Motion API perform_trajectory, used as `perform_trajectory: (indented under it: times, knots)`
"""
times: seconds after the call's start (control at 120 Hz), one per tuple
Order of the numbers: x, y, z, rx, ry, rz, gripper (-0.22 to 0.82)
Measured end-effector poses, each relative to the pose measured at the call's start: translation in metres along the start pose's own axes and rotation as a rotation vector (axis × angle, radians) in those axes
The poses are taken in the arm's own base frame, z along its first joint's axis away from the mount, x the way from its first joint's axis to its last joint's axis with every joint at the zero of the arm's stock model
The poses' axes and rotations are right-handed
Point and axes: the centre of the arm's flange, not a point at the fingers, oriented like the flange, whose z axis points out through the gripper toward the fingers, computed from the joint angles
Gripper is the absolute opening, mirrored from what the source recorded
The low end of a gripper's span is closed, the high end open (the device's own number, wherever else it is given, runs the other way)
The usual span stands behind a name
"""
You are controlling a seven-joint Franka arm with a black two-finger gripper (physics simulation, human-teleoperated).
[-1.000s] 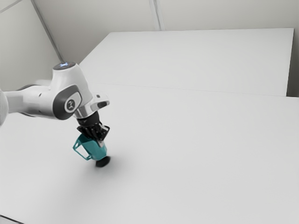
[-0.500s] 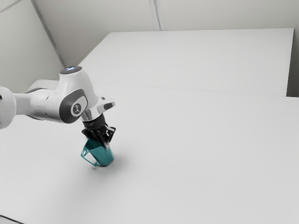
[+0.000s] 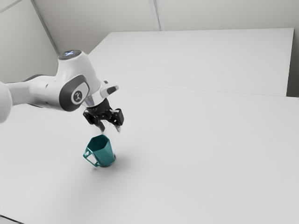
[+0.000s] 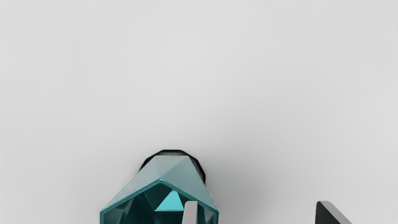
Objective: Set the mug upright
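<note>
Just above the mug hangs my black gripper (image 3: 110, 130), its two fingers spread wide and nothing held between them. The teal faceted mug (image 3: 102, 151) stands on the table on its dark base, mouth up, with its handle toward the exterior view's left. In the wrist view the mug (image 4: 168, 169) shows its mouth and part of its dark base; one finger of the open gripper (image 4: 256, 213) overlaps the mouth, the other is well off to the mug's side.
The white table (image 3: 201, 154) spreads around the mug, with a second white surface (image 3: 196, 60) behind it. A dark edge lies at the exterior view's lower left corner.
The mug was tilted with its dark base showing, then came down upright onto the table. My gripper has let go of it, opened and risen above it.
</note>
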Motion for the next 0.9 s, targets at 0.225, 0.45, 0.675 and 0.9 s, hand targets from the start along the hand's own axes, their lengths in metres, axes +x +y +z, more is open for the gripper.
perform_trajectory:
  times: [0.225, 0.45, 0.675, 0.9]
  knots:
    - [0.028, 0.015, -0.051, -0.005, -0.021, 0.010, 0.52]
    - [0.053, 0.015, -0.101, -0.002, -0.056, 0.002, 0.56]
    - [0.071, 0.007, -0.140, 0.004, -0.072, 0.008, 0.58]
    - [0.079, -0.006, -0.182, 0.025, -0.058, 0.024, 0.58]
